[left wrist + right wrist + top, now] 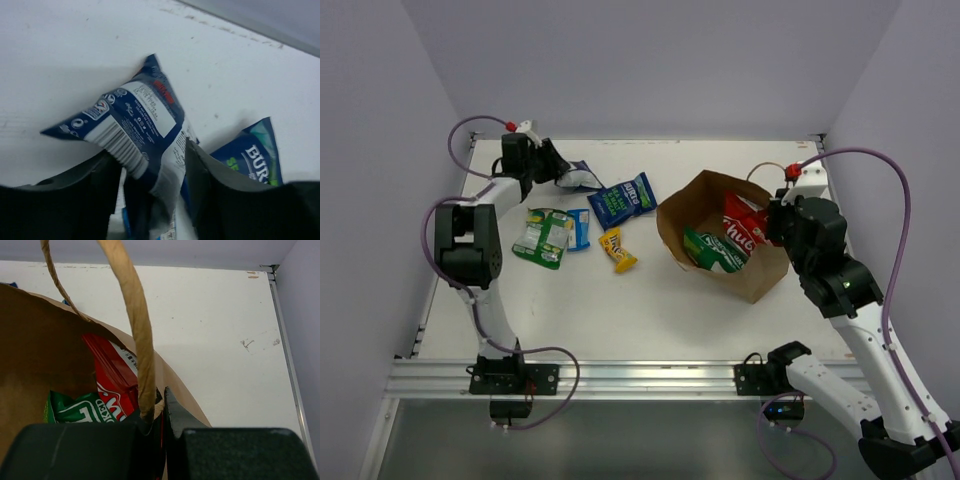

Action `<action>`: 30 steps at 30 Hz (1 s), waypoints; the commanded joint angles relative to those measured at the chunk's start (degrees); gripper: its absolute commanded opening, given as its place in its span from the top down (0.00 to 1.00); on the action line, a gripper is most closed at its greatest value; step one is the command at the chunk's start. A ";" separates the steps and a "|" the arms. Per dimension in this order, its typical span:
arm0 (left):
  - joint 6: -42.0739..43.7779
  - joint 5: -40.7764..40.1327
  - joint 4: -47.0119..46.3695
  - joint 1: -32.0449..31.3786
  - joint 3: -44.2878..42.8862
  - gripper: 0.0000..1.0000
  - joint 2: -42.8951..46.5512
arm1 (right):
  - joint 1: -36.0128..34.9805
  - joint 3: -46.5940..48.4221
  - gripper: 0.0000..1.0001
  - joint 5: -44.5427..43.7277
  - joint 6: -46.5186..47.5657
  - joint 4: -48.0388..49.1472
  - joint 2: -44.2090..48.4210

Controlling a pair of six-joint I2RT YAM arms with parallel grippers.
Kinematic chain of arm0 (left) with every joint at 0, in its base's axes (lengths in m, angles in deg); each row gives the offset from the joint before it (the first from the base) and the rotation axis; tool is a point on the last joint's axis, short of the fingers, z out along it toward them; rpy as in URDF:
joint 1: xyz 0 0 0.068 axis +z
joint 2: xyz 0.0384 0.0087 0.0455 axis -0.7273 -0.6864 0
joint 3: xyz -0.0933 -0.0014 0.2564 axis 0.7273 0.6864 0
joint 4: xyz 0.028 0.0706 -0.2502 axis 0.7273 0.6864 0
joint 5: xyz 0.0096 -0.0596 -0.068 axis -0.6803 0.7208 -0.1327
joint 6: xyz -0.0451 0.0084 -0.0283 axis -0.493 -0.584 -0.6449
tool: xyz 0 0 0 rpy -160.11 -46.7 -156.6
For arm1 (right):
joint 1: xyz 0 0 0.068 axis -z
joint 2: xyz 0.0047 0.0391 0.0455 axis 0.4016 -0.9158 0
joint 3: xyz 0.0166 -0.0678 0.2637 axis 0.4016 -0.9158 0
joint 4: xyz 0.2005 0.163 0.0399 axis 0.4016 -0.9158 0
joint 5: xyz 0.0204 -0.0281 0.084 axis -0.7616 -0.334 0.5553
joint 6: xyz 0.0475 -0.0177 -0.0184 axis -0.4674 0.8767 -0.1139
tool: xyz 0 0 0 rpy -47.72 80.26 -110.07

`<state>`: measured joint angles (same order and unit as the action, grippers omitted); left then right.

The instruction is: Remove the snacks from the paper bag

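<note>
Only the left wrist view shows the barcode on the blue-and-white packet (135, 125), which is between the open fingers of the left pincer (150, 160) at the far left of the counter (620, 310). In the right wrist view, the right pincer (159, 412) is seen closed on the rim of the paper bag (30, 350), beside a handle (135, 330). From above, the bag is seen upright, with its mouth facing up. The red Chuba bag (745, 230) and the green bag (715, 252) are inside.

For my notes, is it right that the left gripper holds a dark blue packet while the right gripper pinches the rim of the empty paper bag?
The paper bag is not empty: the right wrist view shows a red chip bag and a green bag inside. The left gripper does not hold the dark blue packet, but the right gripper pinches the rim.
</note>
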<state>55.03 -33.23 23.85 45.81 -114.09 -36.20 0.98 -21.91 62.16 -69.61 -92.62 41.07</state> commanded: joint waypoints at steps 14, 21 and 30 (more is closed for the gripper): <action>6.98 -10.29 21.90 -5.47 -2.28 0.00 28.71 | -0.07 1.06 1.00 1.77 2.92 3.64 1.76; 6.28 -15.91 27.36 -28.66 0.10 0.00 39.80 | -0.15 1.76 1.00 4.32 7.91 6.28 2.82; 15.38 -25.14 29.56 -62.57 -4.73 0.06 37.87 | -0.42 1.33 1.00 10.73 13.64 8.83 2.29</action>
<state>63.03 -53.03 51.89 -8.30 -115.64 2.71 0.78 -21.91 70.03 -59.73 -91.37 42.80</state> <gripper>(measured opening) 0.953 0.019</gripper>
